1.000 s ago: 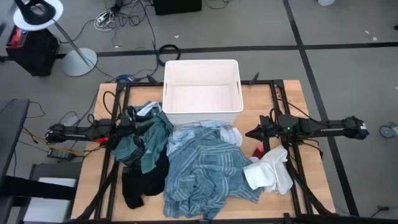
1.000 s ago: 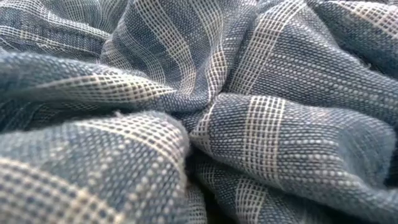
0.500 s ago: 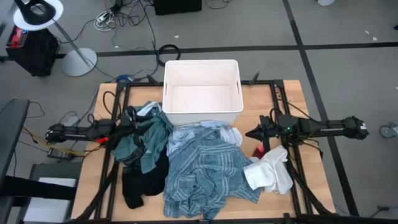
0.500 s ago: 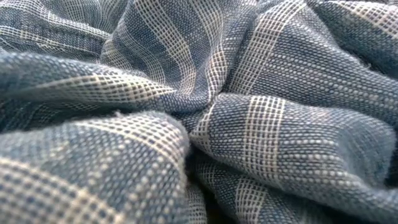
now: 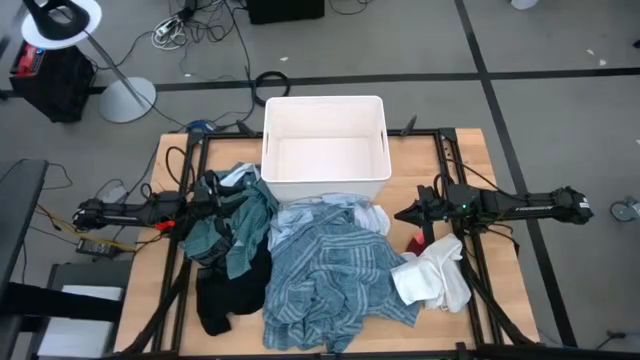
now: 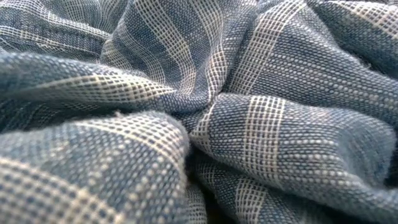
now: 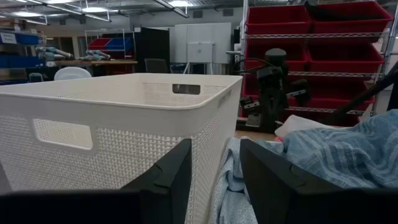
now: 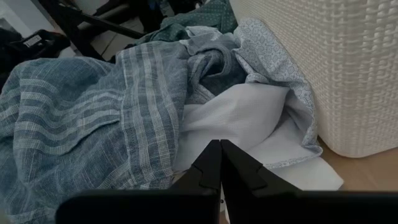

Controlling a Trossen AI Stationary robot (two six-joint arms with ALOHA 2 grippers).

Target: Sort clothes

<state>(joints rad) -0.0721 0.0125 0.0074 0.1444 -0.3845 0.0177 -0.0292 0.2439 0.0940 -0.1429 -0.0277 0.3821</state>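
The clothes lie heaped on the table in front of the white bin [image 5: 325, 150]. The blue-grey striped shirt [image 5: 335, 275] is in the middle and fills the low view [image 6: 199, 112]. A teal plaid shirt [image 5: 238, 225] and a black piece [image 5: 218, 298] lie at the left. A white piece [image 5: 435, 275], a small red piece [image 5: 415, 243] and a white-patterned piece [image 8: 273, 56] lie at the right. My left gripper [image 7: 214, 180] stands open above the teal shirt's left edge [image 5: 208, 203], pointing at the bin. My right gripper [image 8: 219, 163] is shut, right of the pile [image 5: 402, 214].
The bin's woven wall [image 7: 112, 130] stands close in front of my left gripper and beside my right gripper [image 8: 336, 68]. Bare wood shows along the table's right edge [image 5: 500, 290]. Dark frame rails [image 5: 470, 260] run beside the pile.
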